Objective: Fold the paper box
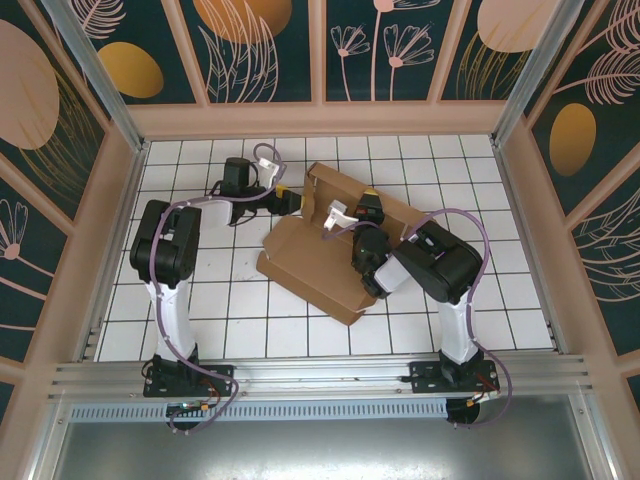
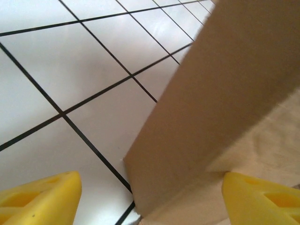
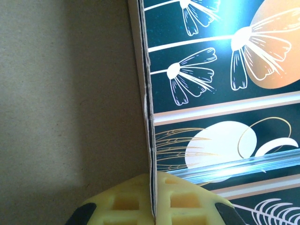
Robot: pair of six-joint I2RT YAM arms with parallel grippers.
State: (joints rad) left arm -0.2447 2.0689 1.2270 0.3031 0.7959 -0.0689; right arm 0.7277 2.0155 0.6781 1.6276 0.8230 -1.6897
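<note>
The paper box (image 1: 310, 262) is a brown cardboard sheet lying slantwise mid-table, its far long wall (image 1: 345, 185) raised. My left gripper (image 1: 293, 203) is at the box's far left corner. In the left wrist view its yellow fingertips (image 2: 42, 197) stand wide apart, open, with a raised side flap (image 2: 211, 93) rising between them, untouched. My right gripper (image 1: 362, 212) is at the far wall. In the right wrist view its yellow pads (image 3: 126, 201) are pressed together on the cardboard's thin edge (image 3: 149, 140).
The white tiled table (image 1: 200, 300) is ringed by peach-framed walls with dark floral panels (image 1: 260, 50). An aluminium rail (image 1: 320, 375) runs along the near edge by both arm bases. Bare tiles lie to the left and right of the box.
</note>
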